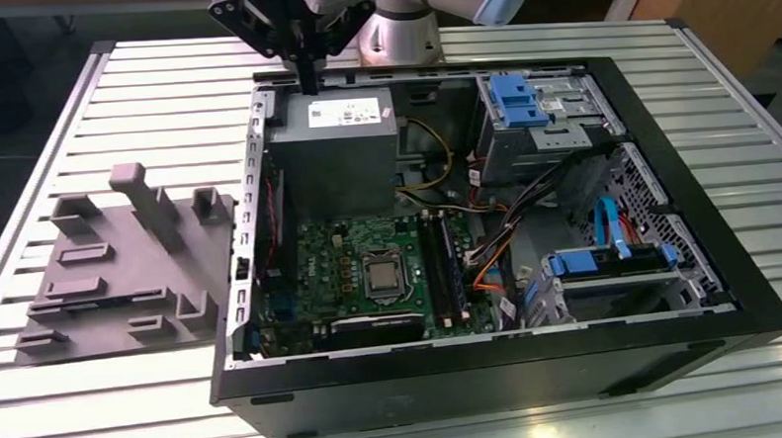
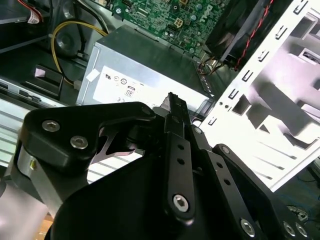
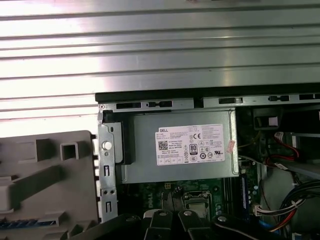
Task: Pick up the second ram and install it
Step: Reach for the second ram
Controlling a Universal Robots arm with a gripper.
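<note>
Over the power supply (image 1: 336,152), the gripper (image 1: 310,87) hangs closed, nothing visible between its fingers. Near the case's (image 1: 504,372) middle lie the motherboard slots (image 1: 447,266), well apart from it; whether the ram sits there I cannot tell.

white printed label (image 3: 190,145) with barcode and certification marks, on the grey power supply (image 3: 140,172)

The grey-and-silver robot arm (image 1: 415,5) stood at the slatted metal worktop's (image 1: 135,82) far edge in the exterior view. Its black linkage hand (image 1: 309,81) hung pointing straight down, slim fingers (image 2: 173,107) pressed together.
</note>
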